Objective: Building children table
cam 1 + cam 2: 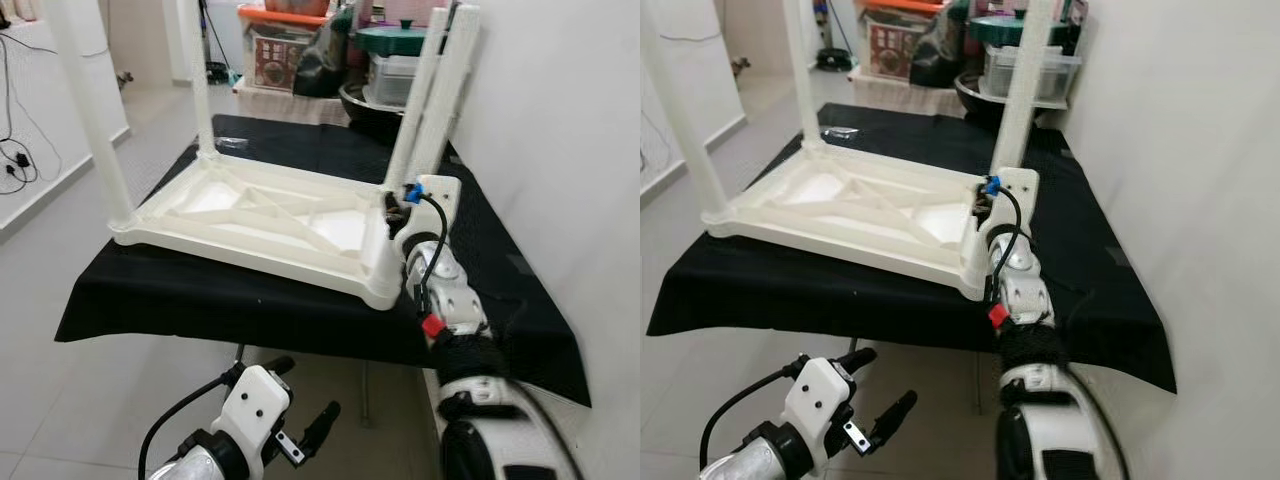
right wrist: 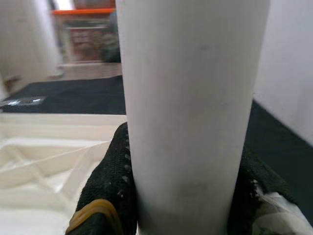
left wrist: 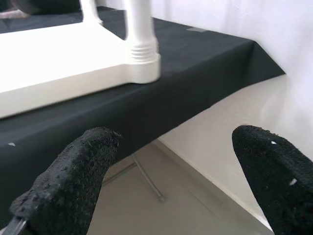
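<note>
Fingers of the left gripper stand apart, hanging low beside the black-draped worktop's front edge. On it lies the white tabletop, upside down, legs up. At its front right corner the right gripper is clamped around a leg; off-axis pressure could tilt it or slide the tabletop forward.
</note>
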